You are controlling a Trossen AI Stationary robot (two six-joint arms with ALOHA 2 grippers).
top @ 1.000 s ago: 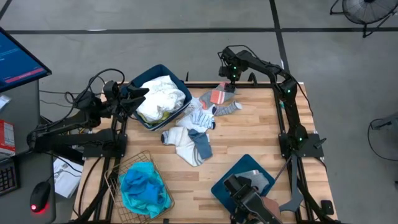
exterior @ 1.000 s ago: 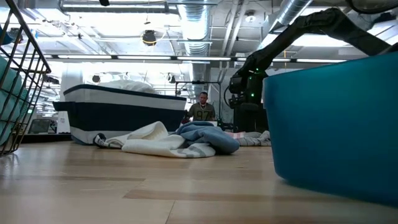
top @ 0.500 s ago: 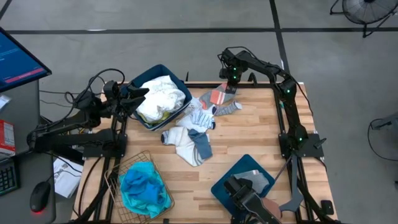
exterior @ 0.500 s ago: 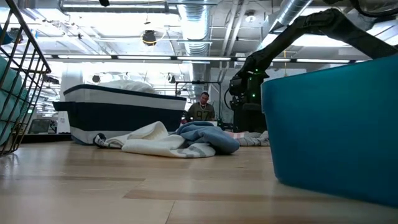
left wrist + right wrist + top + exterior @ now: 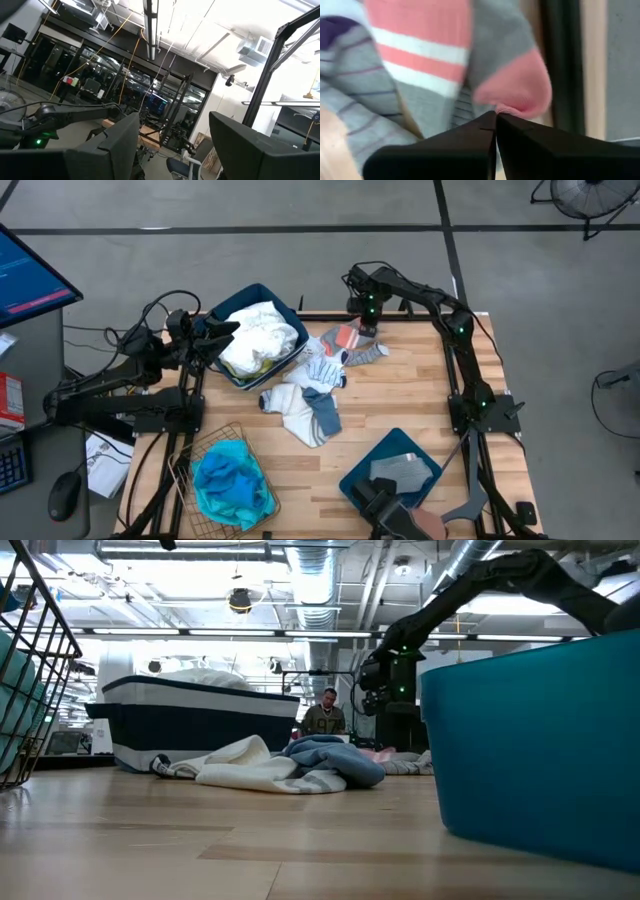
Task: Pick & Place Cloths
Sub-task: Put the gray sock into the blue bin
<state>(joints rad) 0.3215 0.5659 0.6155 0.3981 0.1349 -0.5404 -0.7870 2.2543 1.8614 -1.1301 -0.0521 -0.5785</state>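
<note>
Where the right hand point(image 5: 495, 116) pinches shut on it, the orange-banded grey sock point(image 5: 470, 60) shows a pink toe.

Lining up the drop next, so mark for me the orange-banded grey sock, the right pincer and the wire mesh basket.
orange-banded grey sock point(image 5: 445, 55): right wrist view, on its striped band.
right pincer point(image 5: 496, 116): right wrist view, where the shut fingertips meet at the sock's pink tip.
wire mesh basket point(image 5: 228, 430): high view, on its far rim.
</note>
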